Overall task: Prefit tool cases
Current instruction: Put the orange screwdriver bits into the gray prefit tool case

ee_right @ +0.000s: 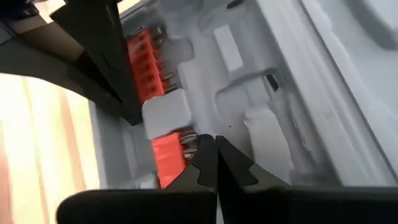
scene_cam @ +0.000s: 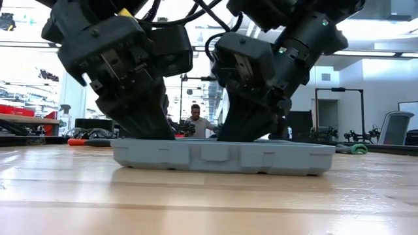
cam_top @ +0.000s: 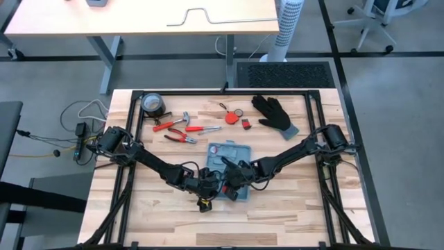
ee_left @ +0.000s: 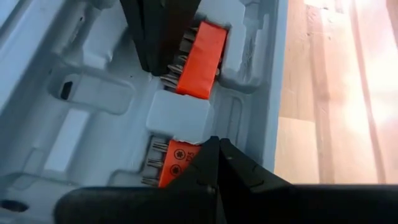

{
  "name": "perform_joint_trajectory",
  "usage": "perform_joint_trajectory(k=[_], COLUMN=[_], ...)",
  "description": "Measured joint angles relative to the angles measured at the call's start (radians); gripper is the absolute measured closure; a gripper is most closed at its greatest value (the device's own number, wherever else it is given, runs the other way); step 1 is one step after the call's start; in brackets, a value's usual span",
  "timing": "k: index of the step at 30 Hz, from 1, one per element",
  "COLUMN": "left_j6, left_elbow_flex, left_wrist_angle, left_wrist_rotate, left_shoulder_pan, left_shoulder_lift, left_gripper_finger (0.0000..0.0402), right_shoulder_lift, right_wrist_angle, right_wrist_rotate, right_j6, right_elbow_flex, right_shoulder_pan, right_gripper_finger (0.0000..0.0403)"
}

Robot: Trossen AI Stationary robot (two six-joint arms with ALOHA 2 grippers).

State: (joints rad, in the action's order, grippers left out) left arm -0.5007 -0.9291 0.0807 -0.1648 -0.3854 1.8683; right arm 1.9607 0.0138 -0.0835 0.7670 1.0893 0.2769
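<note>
The blue-grey tool case (cam_top: 223, 151) lies open and flat on the wooden table, its grey moulded recesses facing up (ee_left: 93, 93). Two orange bit holders sit in recesses along one side of the case, one (ee_left: 202, 59) beyond the other (ee_left: 171, 163). Both grippers reach down into the case's near half. My left gripper (ee_left: 214, 148) is shut with its tips at the nearer holder in its wrist view. My right gripper (ee_right: 208, 144) is shut at the other holder (ee_right: 166, 155). In the low view the case wall (scene_cam: 222, 156) hides both sets of fingertips. My left gripper has its shut fingertips (ee_left: 205, 155) against the edge of one orange bit holder (ee_left: 177, 155), coming from above at a slant. The holder lies in its recess in the case. My right gripper has its shut fingertips (ee_right: 202, 149) against the bit end of the other orange holder (ee_right: 180, 146), also slanting down from above. That holder lies in its recess too.
At the table's far side lie a dark tape roll (cam_top: 152, 104), red-handled pliers (cam_top: 182, 137), a red-handled screwdriver (cam_top: 205, 129), small red items (cam_top: 236, 117) and a black glove (cam_top: 274, 113). Black frame rails (cam_top: 132, 125) border the table. A person sits in the room behind (scene_cam: 194, 121).
</note>
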Motion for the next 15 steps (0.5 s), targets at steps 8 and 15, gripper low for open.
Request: perform_joint_trajectory(k=[8,15], left_j6=[0.0,0.007], left_elbow_flex=[0.001,0.001], left_wrist_angle=[-0.001,0.007], left_wrist_rotate=[-0.013,-0.004], left_shoulder_pan=[0.0,0.003], left_shoulder_lift=[0.0,-0.005], left_gripper_finger=[0.0401,0.0401], right_shoulder_lift=[-0.042,-0.042], right_wrist_angle=[0.042,0.036], right_wrist_rotate=[-0.145,-0.162], right_j6=[0.019,0.052], right_elbow_flex=[-0.001,-0.001], right_shoulder_pan=[0.017,0.058], right_gripper_finger=[0.0402,0.0402])
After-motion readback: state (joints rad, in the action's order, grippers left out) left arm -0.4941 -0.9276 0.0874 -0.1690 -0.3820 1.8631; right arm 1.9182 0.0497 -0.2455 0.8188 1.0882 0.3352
